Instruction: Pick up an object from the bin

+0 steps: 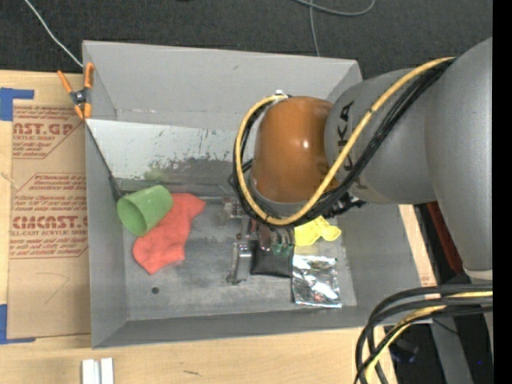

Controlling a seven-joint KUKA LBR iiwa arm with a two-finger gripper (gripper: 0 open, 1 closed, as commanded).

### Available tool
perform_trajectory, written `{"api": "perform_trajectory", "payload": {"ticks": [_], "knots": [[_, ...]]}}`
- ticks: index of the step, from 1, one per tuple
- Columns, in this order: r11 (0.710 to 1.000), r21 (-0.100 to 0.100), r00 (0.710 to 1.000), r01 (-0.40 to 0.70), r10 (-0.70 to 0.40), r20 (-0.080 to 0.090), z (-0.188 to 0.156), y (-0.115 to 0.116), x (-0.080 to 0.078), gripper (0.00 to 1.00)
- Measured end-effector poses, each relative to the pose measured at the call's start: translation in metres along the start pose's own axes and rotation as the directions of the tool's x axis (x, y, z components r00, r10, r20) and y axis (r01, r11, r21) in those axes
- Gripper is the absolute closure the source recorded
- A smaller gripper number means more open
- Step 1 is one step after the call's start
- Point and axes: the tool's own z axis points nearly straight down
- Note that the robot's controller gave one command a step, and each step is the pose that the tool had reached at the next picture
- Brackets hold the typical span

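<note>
Your tool (237, 237) looks spread over bare bin (200, 288) floor, so closing here may catch nothing, or merely clip the black thing (268, 264) just beside it.

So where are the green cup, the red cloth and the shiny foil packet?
green cup (154, 202), camera view, side wall.
red cloth (164, 238), camera view, middle.
foil packet (316, 282), camera view, middle.

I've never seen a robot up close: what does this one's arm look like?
The arm is a thick, rounded, silver-grey tube with black lettering near its wrist. A glossy orange dome-shaped cover caps the wrist. Yellow and black cables loop around the cover and run back along the arm. Below the cover sits a small gripper of metal and dark parts.
</note>
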Motion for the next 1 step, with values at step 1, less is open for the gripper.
{"api": "perform_trajectory", "payload": {"ticks": [1], "knots": [[1.000, -0.001, 1.000, -0.002, 0.002, 0.008, -0.0046, -0.0006, -0.0019, 0.00]]}}
